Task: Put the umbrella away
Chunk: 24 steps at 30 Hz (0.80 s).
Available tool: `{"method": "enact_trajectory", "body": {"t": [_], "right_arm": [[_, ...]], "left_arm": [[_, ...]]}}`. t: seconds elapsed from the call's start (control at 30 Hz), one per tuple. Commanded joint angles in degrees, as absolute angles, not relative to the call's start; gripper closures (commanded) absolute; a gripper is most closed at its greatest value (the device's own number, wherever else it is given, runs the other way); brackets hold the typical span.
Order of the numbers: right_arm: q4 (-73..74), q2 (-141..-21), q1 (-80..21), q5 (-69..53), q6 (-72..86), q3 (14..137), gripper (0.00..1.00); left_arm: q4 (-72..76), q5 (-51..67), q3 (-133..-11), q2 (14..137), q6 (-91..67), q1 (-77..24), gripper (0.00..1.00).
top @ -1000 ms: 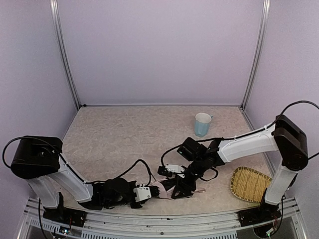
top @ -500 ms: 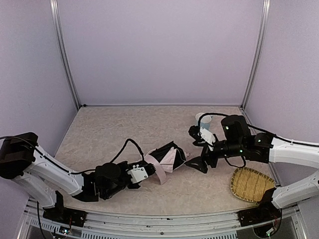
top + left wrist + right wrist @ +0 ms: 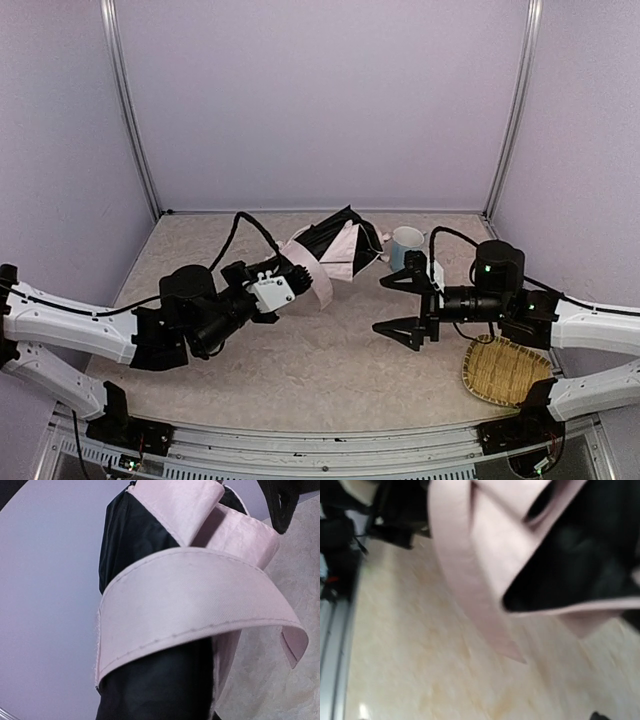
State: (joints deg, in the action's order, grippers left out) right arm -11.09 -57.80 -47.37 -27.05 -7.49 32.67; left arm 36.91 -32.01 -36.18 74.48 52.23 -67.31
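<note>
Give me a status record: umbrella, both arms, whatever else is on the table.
umbrella: partly folded, pink strap loose, held up off the table
left gripper: fingers shut on the umbrella
right gripper: fingers wide open, holding nothing, pointing toward the umbrella
cup: upright, behind the right gripper
tray: near right corner

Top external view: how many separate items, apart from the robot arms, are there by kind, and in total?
umbrella: 1
cup: 1
woven tray: 1
Total: 3
</note>
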Motion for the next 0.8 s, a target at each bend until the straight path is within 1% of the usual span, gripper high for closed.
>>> {"method": "enact_trajectory", "body": {"t": [0.0, 0.23, 0.33, 0.43, 0.53, 0.6, 0.63, 0.67, 0.77], "right_arm": [[-22.68, -61.54, -47.02, -34.39, -6.59, 33.02, 0.06], [-29.20, -70.09, -47.02, -38.81, -7.90, 38.73, 0.05], [-32.67, -73.04, -47.01, -43.39, -5.84, 40.36, 0.05], [-36.23, -76.61, -47.52, -48.52, -2.14, 41.79, 0.07], [-34.65, -79.54, -48.97, -50.19, -1.53, 44.17, 0.10], [-37.06, -80.70, -49.75, -50.44, -0.30, 44.18, 0.11], [-38.78, -81.48, -50.09, -50.65, 0.46, 44.05, 0.13], [-40.05, -82.29, -50.38, -51.02, 1.22, 44.39, 0.17], [-40.83, -84.54, -50.68, -52.32, 2.81, 45.95, 0.31]], "left_arm": [[33.34, -26.84, -43.08, 69.64, 55.99, -66.63, 1.00], [27.11, -21.37, -50.09, 67.61, 55.96, -66.73, 1.00], [26.39, -20.52, -51.51, 67.35, 55.90, -67.11, 1.00], [26.54, -20.22, -52.68, 67.62, 56.01, -67.32, 1.00], [26.67, -19.65, -53.61, 68.21, 56.03, -67.41, 1.00], [26.71, -19.63, -54.19, 68.82, 56.24, -67.49, 1.00], [26.72, -19.68, -54.44, 69.08, 56.30, -67.58, 1.00], [26.92, -19.69, -54.72, 69.27, 56.33, -67.62, 1.00], [26.91, -19.51, -55.05, 69.62, 56.36, -67.76, 1.00]]}}
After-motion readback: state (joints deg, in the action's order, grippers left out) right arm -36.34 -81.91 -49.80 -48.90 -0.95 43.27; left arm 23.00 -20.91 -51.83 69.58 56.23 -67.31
